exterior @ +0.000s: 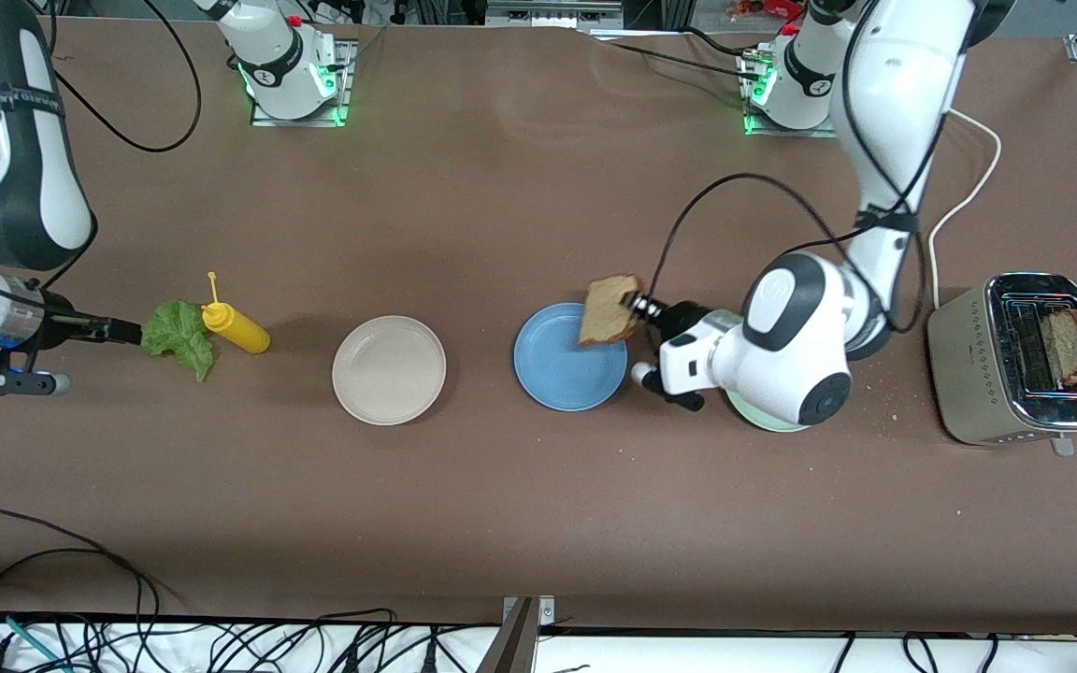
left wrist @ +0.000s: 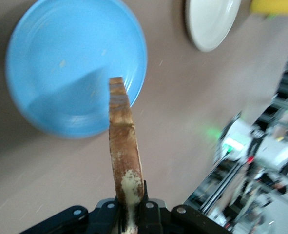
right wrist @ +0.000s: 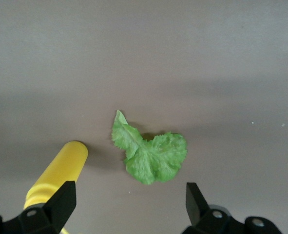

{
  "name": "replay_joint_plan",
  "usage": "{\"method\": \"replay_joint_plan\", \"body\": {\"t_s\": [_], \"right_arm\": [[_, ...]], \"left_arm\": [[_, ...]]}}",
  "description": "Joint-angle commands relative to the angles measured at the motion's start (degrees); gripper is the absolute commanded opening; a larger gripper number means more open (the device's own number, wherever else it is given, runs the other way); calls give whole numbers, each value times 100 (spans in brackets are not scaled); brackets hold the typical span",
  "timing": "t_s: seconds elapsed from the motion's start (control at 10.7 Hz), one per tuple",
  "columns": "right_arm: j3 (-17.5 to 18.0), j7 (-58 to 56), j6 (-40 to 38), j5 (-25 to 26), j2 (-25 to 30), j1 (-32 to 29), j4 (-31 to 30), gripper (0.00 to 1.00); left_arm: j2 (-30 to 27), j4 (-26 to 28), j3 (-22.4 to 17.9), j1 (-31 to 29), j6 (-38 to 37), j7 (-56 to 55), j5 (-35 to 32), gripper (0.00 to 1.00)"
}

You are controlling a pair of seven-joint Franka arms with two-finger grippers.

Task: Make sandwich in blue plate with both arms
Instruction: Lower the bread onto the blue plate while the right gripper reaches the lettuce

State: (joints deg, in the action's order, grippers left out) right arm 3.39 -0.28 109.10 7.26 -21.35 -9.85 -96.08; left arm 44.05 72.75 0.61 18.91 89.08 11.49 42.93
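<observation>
We see the right gripper (right wrist: 129,204) spread wide over the lettuce leaf (exterior: 180,337) beside the yellow squeeze bottle (exterior: 235,325). Next come the beige plate (exterior: 389,369), then the empty blue plate (exterior: 568,369). Over its rim the left gripper (left wrist: 130,207) pinches a bread slice (exterior: 610,310); its arm hides most of what may be a mint-green plate (exterior: 752,418). Another slice (exterior: 1069,346) sits in the toaster (exterior: 1015,360).

Brown worktop (exterior: 501,495) bearing ruffled green lettuce leaf (exterior: 180,336), yellow squeeze bottle (exterior: 235,326), round beige plate (exterior: 389,369), round blue plate (exterior: 557,374), silver toaster (exterior: 1015,360).
</observation>
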Motion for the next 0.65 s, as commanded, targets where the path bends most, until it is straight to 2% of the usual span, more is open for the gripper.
{"method": "replay_joint_plan", "body": {"t_s": [0.0,0.19,0.28,0.37,0.47,0.56], "right_arm": [[-57,-69,348,56,-403,-52,-121,100],[-101,-69,427,47,-685,-52,-121,98],[-110,-69,523,47,-782,-52,-121,98],[-154,-69,551,47,-852,-52,-130,98],[-154,-69,542,56,-922,-52,-139,98],[-154,-69,551,56,-932,-52,-261,99]], "left_arm": [[586,-121,-96,385,1090,99,1145,0],[824,-121,-96,369,1331,571,1182,1],[825,-112,-105,360,1331,652,1191,13],[825,-112,-105,342,1331,662,1200,76],[807,-112,-105,307,1331,679,1156,100],[790,-112,-114,228,1305,680,1086,100]]}}
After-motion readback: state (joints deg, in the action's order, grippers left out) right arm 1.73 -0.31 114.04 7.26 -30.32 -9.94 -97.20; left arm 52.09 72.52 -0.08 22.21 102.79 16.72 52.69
